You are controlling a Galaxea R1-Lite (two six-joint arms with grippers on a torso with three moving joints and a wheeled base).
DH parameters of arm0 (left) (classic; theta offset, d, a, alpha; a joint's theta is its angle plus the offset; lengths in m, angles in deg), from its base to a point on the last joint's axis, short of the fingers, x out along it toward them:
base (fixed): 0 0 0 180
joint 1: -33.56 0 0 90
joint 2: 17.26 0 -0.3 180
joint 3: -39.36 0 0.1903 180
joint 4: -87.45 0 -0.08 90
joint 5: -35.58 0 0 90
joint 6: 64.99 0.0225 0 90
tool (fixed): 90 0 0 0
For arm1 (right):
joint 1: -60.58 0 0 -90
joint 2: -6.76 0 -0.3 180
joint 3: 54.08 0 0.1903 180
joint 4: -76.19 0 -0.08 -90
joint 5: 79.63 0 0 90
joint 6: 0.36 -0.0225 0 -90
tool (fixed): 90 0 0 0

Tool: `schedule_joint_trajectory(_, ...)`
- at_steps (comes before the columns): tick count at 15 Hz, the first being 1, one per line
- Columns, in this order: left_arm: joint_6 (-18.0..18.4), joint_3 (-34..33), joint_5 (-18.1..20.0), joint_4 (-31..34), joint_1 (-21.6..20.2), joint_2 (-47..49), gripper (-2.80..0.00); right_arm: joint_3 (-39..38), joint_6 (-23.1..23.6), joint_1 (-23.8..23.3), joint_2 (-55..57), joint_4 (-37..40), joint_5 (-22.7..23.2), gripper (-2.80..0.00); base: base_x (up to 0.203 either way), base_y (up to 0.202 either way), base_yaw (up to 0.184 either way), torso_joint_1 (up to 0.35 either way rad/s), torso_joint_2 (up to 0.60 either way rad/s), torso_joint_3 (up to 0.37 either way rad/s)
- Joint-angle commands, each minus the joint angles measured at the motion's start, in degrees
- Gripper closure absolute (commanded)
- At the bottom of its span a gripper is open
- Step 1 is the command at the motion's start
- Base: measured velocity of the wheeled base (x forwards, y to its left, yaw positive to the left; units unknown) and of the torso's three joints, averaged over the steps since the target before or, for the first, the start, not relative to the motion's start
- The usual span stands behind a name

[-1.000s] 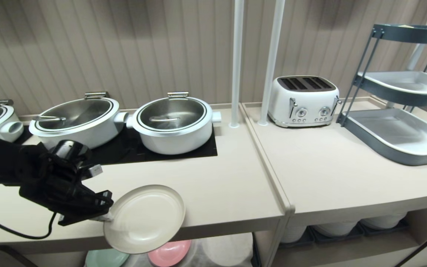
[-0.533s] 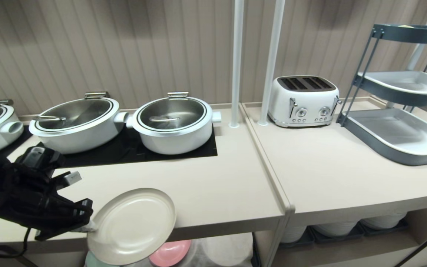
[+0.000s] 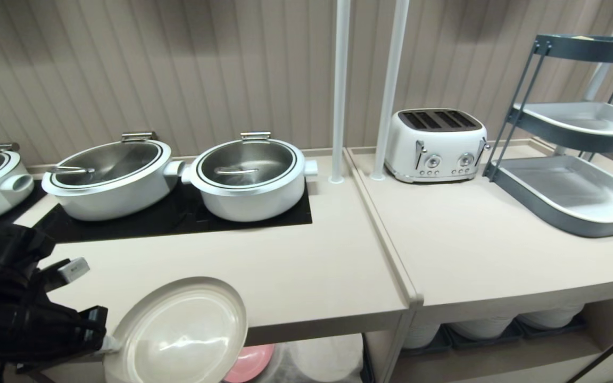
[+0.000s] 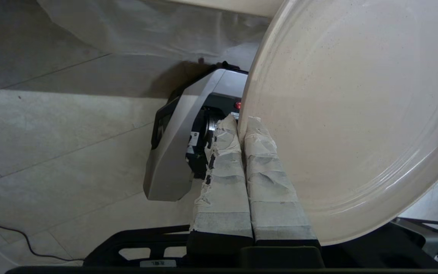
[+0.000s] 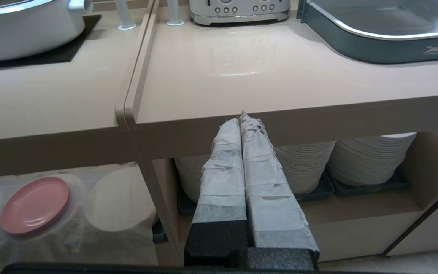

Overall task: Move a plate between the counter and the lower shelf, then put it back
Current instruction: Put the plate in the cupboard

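Here, beige counter (image 3: 296, 266), ribbed wall (image 3: 179, 69), tiled floor (image 4: 51, 125)

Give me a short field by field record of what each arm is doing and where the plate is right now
left tool: shut on the rim of the plate
plate: tilted, carried past the front edge of the counter
right tool: shut, empty, parked low in front of the toaster worktop
lower shelf: white cloth with a pink plate on it
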Motion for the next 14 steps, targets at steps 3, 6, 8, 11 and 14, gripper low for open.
schedule_joint_trajectory(3, 0.0, -4.2, 0.0, 0.2, 0.1, -6.9, 0.0, 0.0, 0.0, 0.0, 0.0, 0.0, 0.0, 0.0, 0.0, 0.0, 0.0, 0.0, 0.0, 0.0)
schedule_joint_trajectory(6, 0.0, -6.3, 0.0, 1.5, 0.2, -9.9, 0.0, 0.0, 0.0, 0.0, 0.0, 0.0, 0.0, 0.0, 0.0, 0.0, 0.0, 0.0, 0.0, 0.0)
schedule_joint_trajectory(8, 0.1, -6.3, 0.1, 3.3, 0.2, -11.3, 0.0, 0.0, 0.0, 0.0, 0.0, 0.0, 0.0, 0.0, 0.0, 0.0, 0.0, 0.0, 0.0, 0.0)
schedule_joint_trajectory(11, 0.1, -6.4, 0.1, 5.0, 0.4, -12.9, 0.0, 0.0, 0.0, 0.0, 0.0, 0.0, 0.0, 0.0, 0.0, 0.0, 0.0, 0.0, 0.0, 0.0)
schedule_joint_trajectory(14, 0.2, -7.2, 0.1, 6.0, 0.5, -14.5, 0.0, 0.0, 0.0, 0.0, 0.0, 0.0, 0.0, 0.0, 0.0, 0.0, 0.0, 0.0, 0.0, 0.0)
